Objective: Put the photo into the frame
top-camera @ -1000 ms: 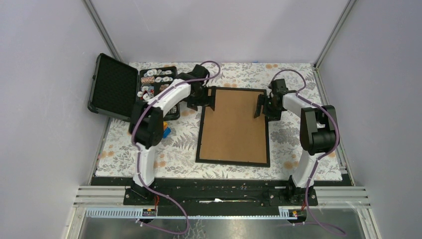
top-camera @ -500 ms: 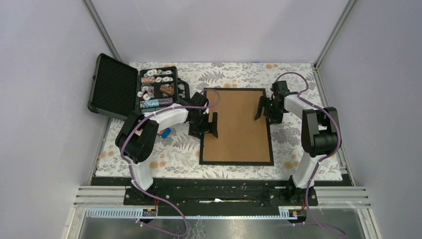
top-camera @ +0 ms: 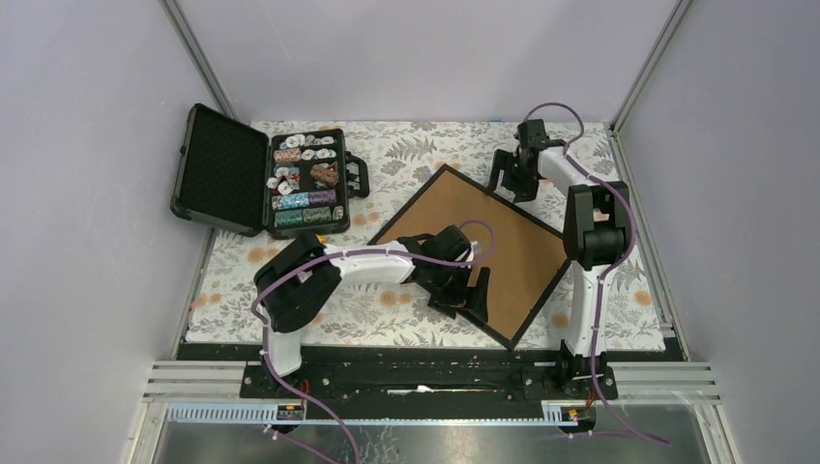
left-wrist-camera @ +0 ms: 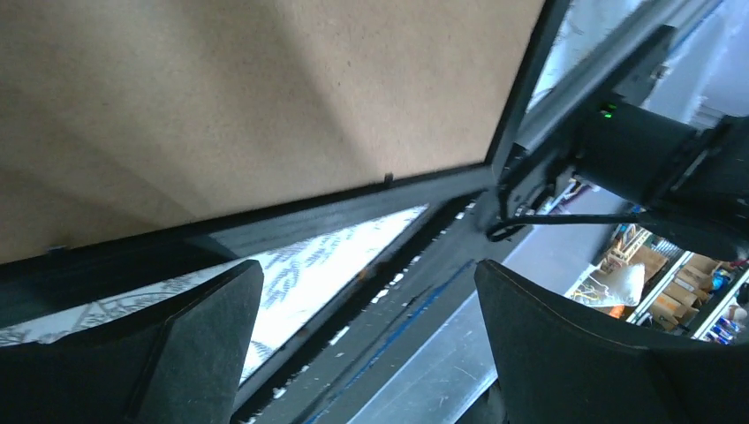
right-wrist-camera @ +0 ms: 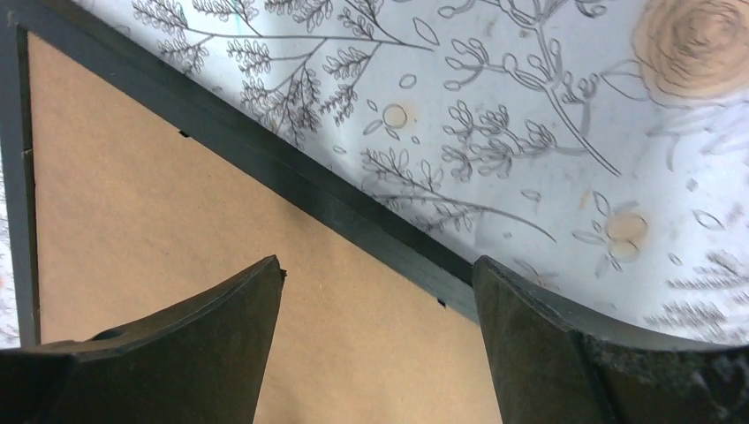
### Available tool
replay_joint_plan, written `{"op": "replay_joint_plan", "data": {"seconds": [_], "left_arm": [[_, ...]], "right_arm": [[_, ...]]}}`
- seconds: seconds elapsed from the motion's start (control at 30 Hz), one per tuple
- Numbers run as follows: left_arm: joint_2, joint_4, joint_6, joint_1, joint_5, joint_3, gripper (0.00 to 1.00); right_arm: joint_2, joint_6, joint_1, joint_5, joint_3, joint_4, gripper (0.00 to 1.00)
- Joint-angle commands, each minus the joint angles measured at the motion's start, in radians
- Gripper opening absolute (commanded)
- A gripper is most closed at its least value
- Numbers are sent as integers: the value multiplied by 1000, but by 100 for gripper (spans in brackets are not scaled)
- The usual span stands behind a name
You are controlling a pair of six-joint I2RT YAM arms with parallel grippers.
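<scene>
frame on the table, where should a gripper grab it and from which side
Probably the thin black moulding on an outer edge, coming in from outside the frame, one finger above and one slid under the rim. It lies flat, back up, far too wide to span, and its back shows no handle.

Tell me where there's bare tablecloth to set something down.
Bare cloth: the far strip between the case and the right gripper; the near left corner, outside the left arm. Crowded at the centre, where the frame and left gripper sit.
</scene>
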Motion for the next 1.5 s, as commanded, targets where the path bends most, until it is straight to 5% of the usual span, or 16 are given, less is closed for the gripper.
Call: {"op": "replay_joint_plan", "data": {"seconds": [0.0, 0.1, 0.33, 0.53, 0.73, 0.93, 1.17, 1.47], "left_arm": [[-50, 6, 31, 21, -10, 114, 96], [-128, -137, 156, 41, -118, 190, 99], [-232, -198, 281, 256, -241, 252, 99], [-66, -209, 301, 404, -467, 451, 99], [218, -249, 395, 446, -565, 661, 99], [372, -299, 397, 491, -506, 735, 99], [392, -305, 389, 499, -419, 675, 99], [210, -196, 267, 502, -165, 330, 94]], "right_arm": [[-55, -75, 20, 227, 131, -247, 87], [-173, -72, 6, 402, 96, -313, 90], [-496, 28, -13, 332, -253, -252, 91], [-783, 156, -184, 151, -651, -92, 90], [-940, 176, -270, 269, -872, -46, 90], [-894, 177, -321, 124, -966, 44, 87], [-788, 132, -321, -46, -977, 184, 71], [-644, 151, -320, -63, -849, 225, 62]]}}
